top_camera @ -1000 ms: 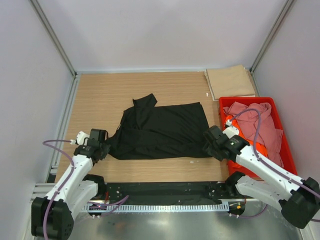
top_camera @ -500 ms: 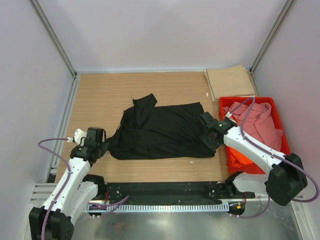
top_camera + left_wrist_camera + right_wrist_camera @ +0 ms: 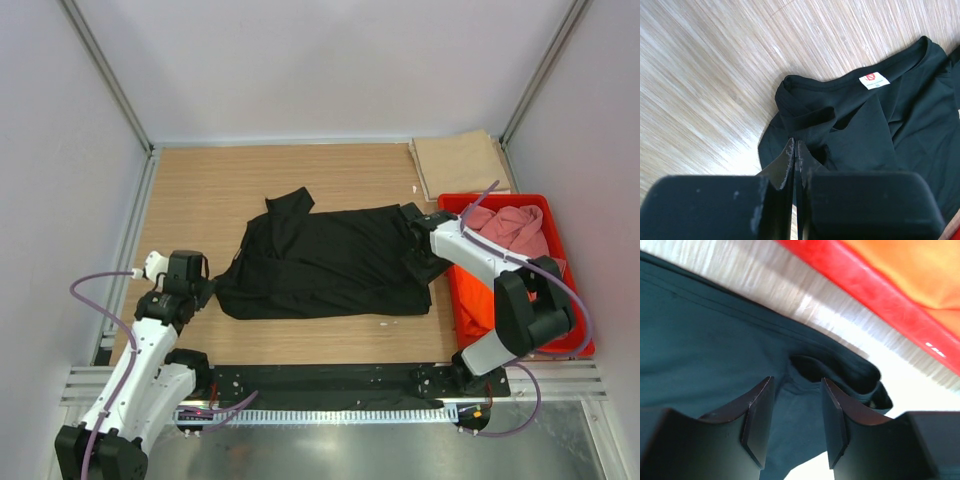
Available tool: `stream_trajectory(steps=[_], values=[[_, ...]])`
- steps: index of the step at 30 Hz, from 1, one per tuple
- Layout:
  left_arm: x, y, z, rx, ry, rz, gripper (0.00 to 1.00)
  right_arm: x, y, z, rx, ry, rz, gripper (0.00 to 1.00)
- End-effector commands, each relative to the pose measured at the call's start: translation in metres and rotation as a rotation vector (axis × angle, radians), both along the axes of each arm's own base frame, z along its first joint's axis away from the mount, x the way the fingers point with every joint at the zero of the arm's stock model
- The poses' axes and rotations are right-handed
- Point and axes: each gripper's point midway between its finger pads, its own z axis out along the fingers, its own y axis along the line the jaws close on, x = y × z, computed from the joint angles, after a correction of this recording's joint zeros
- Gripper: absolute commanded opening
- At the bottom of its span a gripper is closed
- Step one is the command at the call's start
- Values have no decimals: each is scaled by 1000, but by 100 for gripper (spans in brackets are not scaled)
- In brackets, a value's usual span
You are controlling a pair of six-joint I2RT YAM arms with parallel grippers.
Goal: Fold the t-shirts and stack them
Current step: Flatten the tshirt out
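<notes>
A black t-shirt [image 3: 325, 262] lies spread on the wooden table, its collar and label to the left [image 3: 875, 80]. My left gripper [image 3: 203, 290] is shut, its tips [image 3: 795, 146] just over the shirt's collar end; no cloth shows between the jaws. My right gripper [image 3: 413, 232] is open, low over the shirt's right edge [image 3: 805, 405], with the folded hem lying between the fingers [image 3: 760, 410]. A tan t-shirt [image 3: 462, 163] lies folded at the back right. A pink t-shirt [image 3: 510, 226] and an orange t-shirt [image 3: 472, 300] lie in the red crate.
The red crate [image 3: 500, 199] stands right of the black shirt, and its wall [image 3: 880, 290] is close beside my right gripper. Grey walls with metal posts enclose the table. A black strip runs along the near edge [image 3: 320, 378].
My right gripper has swung a little way up along the shirt's right edge. My left gripper has risen slightly.
</notes>
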Motion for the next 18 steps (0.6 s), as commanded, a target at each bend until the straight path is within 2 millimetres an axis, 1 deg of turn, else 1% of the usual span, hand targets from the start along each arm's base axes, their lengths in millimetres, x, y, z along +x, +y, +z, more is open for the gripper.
stream_trajectory(steps=[1,4,8,14,18], values=[[8,0,17,5,-48,-9,0,8,5,3,12,-8,-24,48],[9,-2,17,-3,-53,-15,0,2,7,-6,17,36,-19,47],[10,-3,17,-8,-55,-18,0,-12,6,-20,19,93,-21,47],[10,-4,14,-11,-54,-22,0,-17,3,-31,4,119,-23,45],[10,-2,12,-4,-55,-17,0,-13,3,-36,1,112,-22,43]])
